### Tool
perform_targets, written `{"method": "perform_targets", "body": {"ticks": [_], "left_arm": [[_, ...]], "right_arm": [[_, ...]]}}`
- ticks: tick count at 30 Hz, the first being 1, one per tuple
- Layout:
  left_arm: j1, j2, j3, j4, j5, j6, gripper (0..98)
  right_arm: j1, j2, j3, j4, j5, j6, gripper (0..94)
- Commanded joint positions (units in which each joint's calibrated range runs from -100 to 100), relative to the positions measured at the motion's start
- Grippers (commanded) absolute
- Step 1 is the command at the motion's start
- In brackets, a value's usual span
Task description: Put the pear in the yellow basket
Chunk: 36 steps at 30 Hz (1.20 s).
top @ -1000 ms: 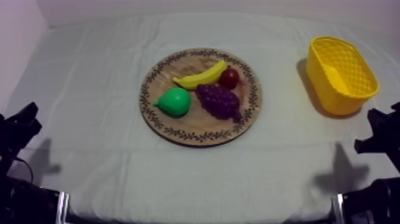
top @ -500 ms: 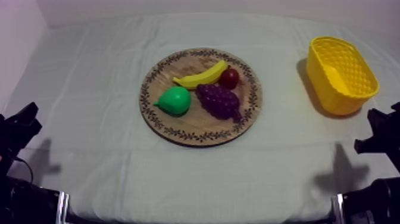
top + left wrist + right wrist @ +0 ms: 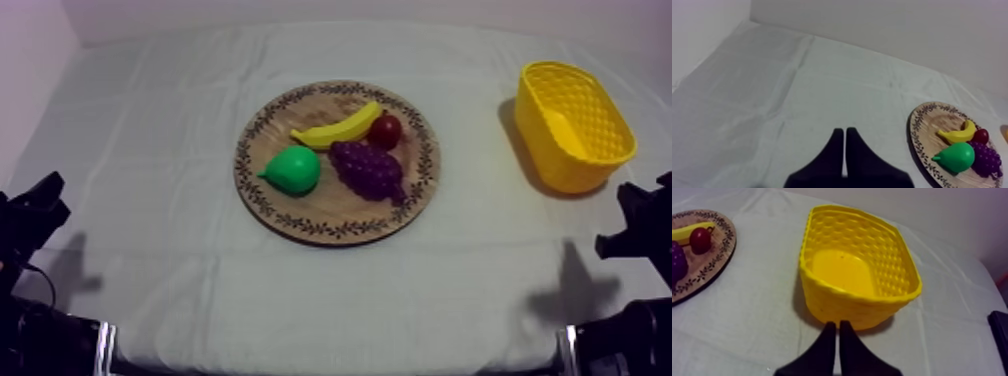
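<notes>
Pear (image 3: 292,170) on wooden board (image 3: 330,218), just apart from grapes (image 3: 368,168), banana (image 3: 338,127) and small red fruit (image 3: 385,131) behind, yellow basket (image 3: 556,160) well apart at bench (image 3: 180,120) right side, left pincer (image 3: 845,132) narrow, fingers together over bare cloth, right pincer (image 3: 837,324) narrow, just before basket

The pear (image 3: 292,170) is bright green. The wooden board (image 3: 320,210) is light brown, and its rim is ringed with a dark, leafy pattern. The banana (image 3: 338,126) is yellow, the bunch of grapes (image 3: 368,168) dark purple and the small red fruit (image 3: 385,131) deep red. The yellow basket (image 3: 565,170) has a honeycomb pattern over its walls. The cloth (image 3: 170,150) is grey-white. The left gripper (image 3: 844,132) and right gripper (image 3: 837,324) are black.
</notes>
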Motion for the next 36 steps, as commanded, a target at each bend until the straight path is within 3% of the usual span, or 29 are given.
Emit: {"method": "perform_targets", "body": {"ticks": [1, 9, 13, 22, 31, 36], "left_arm": [[0.0, 0.0, 0.0, 0.02, 0.0, 0.0, 0.1], [0.0, 0.0, 0.0, 0.02, 0.0, 0.0, 0.1], [0.0, 0.0, 0.0, 0.02, 0.0, 0.0, 0.1], [0.0, 0.0, 0.0, 0.02, 0.0, 0.0, 0.1], [0.0, 0.0, 0.0, 0.02, 0.0, 0.0, 0.1], [0.0, 0.0, 0.0, 0.02, 0.0, 0.0, 0.1]], "right_arm": [[-0.4, 0.3, -0.1, -0.6, -0.1, 2.1, 0.9], [-3.3, 14.7, -12.2, -1.8, -1.2, 5.4, 0.7], [-3.6, 26.7, -24.3, -5.2, 1.0, 8.8, 0.7], [-2.4, 47.0, -53.1, -14.3, 14.2, 16.3, 1.0], [-3.9, 63.2, -78.5, -17.6, 27.5, 17.3, 1.1], [-7.7, 68.8, -86.7, -18.1, 31.6, 16.9, 1.1]]}}
